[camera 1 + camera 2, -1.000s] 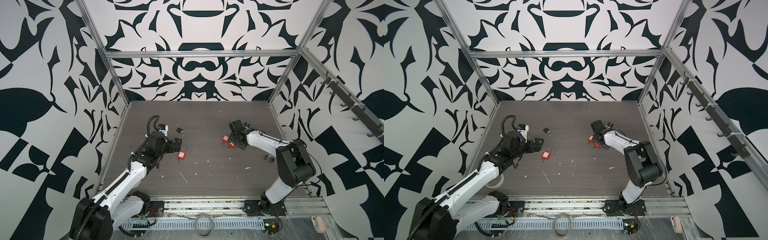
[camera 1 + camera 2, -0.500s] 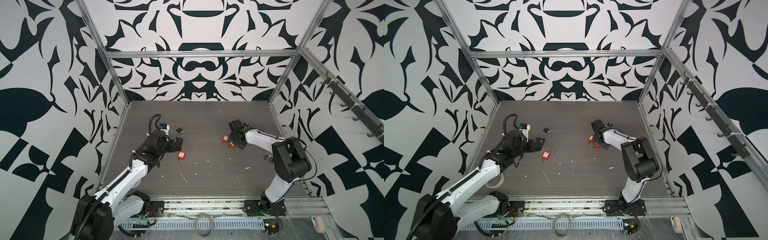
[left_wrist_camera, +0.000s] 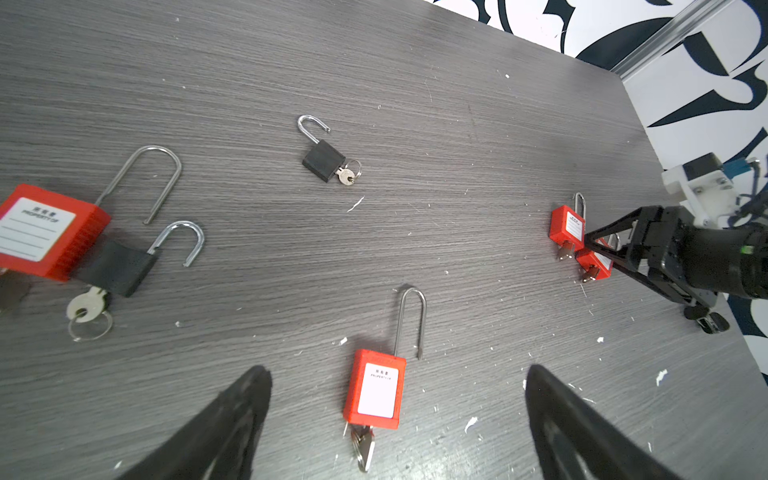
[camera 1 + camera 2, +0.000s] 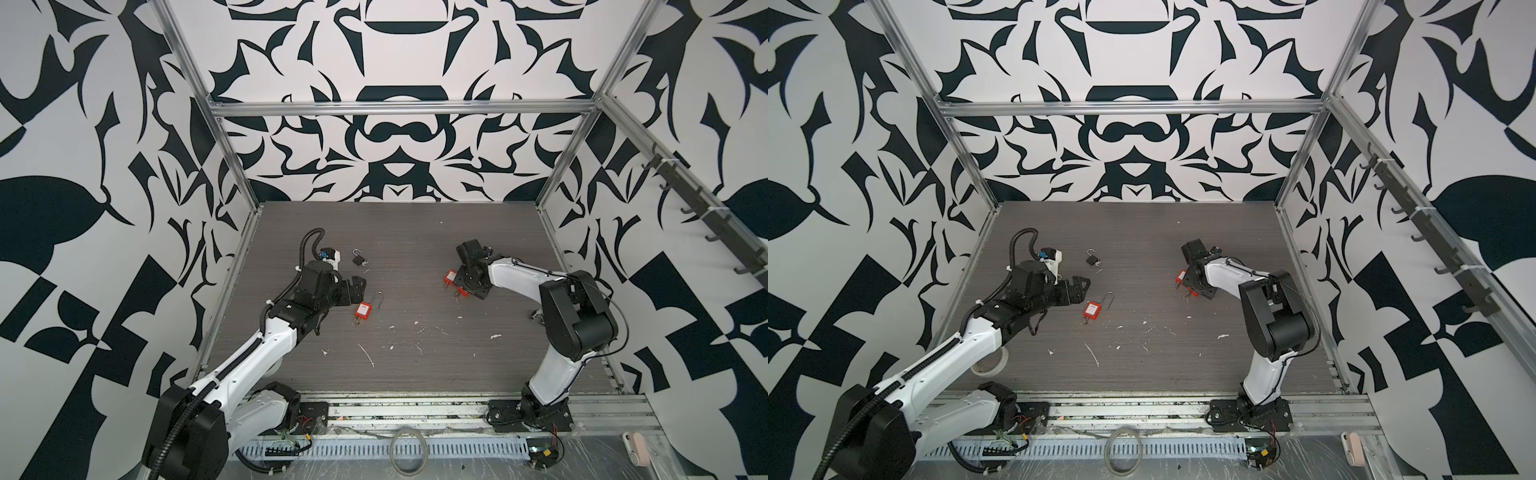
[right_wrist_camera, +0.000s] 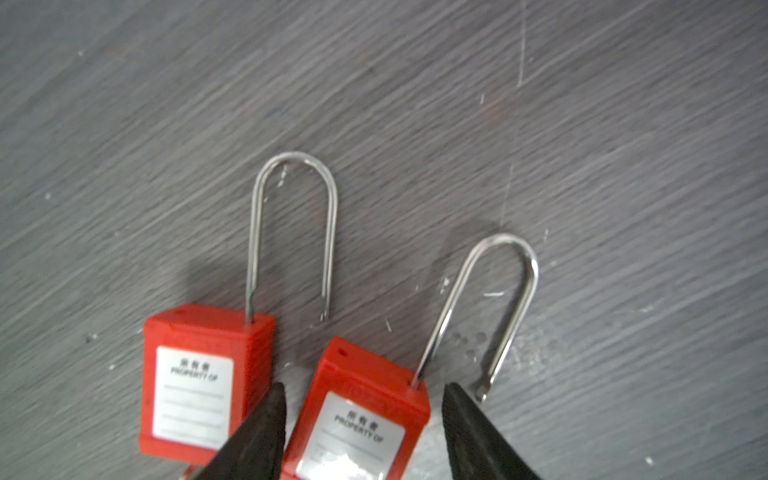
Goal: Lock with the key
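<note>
Six padlocks lie on the grey table (image 4: 415, 232), but only the left wrist view shows them all. Four can be made out in both top views. They are a lone red padlock (image 4: 363, 311), a small black padlock (image 4: 358, 261) at 12 o'clock from it, and a red pair at roughly 3 o'clock, partly under the right gripper (image 4: 460, 286). The left wrist view adds two that the left arm hides from above: a fourth red padlock (image 3: 45, 232) and a second black padlock (image 3: 116, 270), their bodies touching.

That makes four red and two black. Five keys show, each seated in a lock:
- the lone red padlock's key (image 3: 362, 449)
- the small black padlock's key (image 3: 345, 175)
- the second black padlock's ringed key (image 3: 88, 305)
- one key under each lock of the pair (image 3: 563, 252) (image 3: 590, 274)

Whether the fourth red padlock has a key cannot be told. All six shackles stand sprung, with one leg free.

Only the right wrist view shows the right gripper's hold closely. Its fingers (image 5: 257, 440) sit partly apart on either side of the straddled red padlock (image 5: 353, 419). One finger is wedged between that lock and the neighbouring red padlock (image 5: 195, 382), while a sliver of table shows beside the other. The lock rests on the table, not clamped.

The left gripper (image 3: 399, 369) is spread wide and holds nothing. In a top view the lone red padlock lies at 6 o'clock just off its tips.
</note>
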Robot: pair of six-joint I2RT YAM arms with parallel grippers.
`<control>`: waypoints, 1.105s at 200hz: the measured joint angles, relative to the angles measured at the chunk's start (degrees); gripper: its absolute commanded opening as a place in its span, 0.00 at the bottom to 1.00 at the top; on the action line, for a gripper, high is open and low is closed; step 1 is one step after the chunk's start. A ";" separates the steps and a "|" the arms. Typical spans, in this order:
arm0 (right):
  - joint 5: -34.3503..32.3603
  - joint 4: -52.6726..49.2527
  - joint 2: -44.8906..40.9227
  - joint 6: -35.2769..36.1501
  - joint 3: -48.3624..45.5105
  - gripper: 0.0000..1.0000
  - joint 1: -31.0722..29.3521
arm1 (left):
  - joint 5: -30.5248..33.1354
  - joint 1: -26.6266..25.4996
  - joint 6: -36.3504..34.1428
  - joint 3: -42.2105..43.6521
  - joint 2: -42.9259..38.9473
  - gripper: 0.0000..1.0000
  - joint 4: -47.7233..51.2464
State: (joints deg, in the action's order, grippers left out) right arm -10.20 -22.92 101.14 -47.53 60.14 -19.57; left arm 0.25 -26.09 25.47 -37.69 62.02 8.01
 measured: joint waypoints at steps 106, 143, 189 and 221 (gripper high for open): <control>6.84 -3.45 -4.57 11.72 -0.72 0.70 0.85 | 0.22 -1.29 -0.04 -1.64 0.31 0.98 0.92; 7.15 -3.82 -2.89 9.44 -0.20 0.70 0.98 | 0.44 -1.60 -0.22 -1.66 0.31 0.98 1.01; 5.03 -3.34 -2.67 3.43 -0.20 0.69 1.14 | 0.98 -1.68 -0.63 -1.64 0.28 0.98 1.22; 4.07 -1.31 -2.67 -1.01 -0.22 0.67 1.20 | 1.25 -1.68 -0.90 -1.66 0.09 0.98 1.27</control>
State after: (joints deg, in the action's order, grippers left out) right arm -6.13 -24.23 98.48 -48.53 59.92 -18.37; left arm 1.50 -27.77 24.58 -39.35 62.11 9.28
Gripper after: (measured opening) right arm 0.684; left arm 0.977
